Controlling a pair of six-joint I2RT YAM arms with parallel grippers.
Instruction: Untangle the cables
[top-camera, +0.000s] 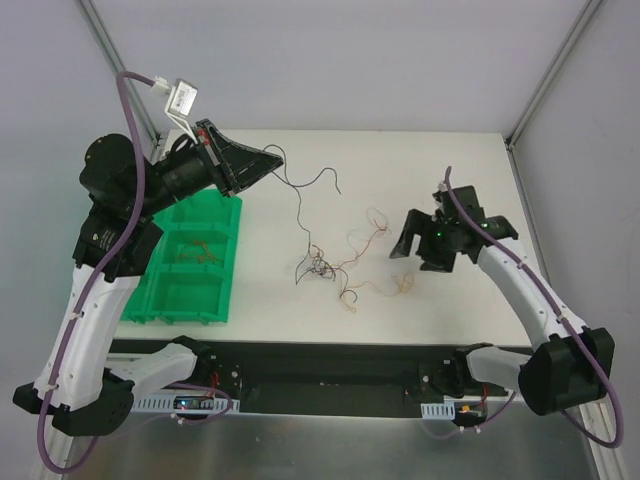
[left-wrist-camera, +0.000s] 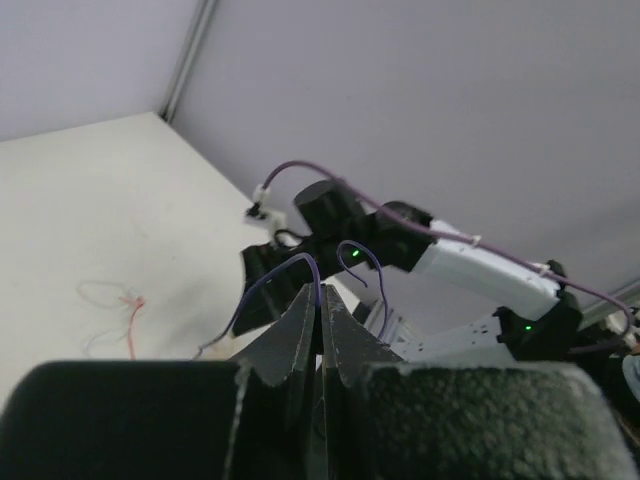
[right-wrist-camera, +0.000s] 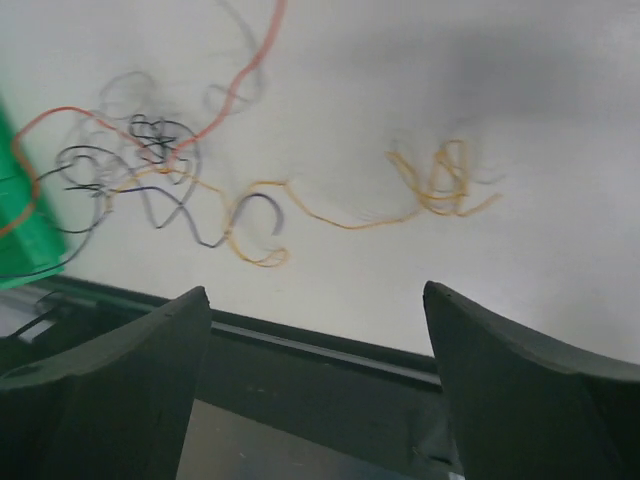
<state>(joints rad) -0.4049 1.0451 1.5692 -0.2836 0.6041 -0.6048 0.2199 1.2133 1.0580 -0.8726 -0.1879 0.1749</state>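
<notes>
Left gripper (left-wrist-camera: 320, 295) nearest us, pinched closed on thin dark cable (top-camera: 299, 198) trailing down to tangle (top-camera: 318, 265) at table (top-camera: 420, 160) centre. Right gripper (right-wrist-camera: 315, 292) gapes wide, empty, above loose orange strands (right-wrist-camera: 440, 180), we note.

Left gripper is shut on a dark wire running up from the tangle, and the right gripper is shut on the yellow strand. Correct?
Not quite. The right gripper is open and holds nothing: the right wrist view shows its fingers wide apart above the yellow strand. The left gripper is indeed shut on the dark wire.
</notes>
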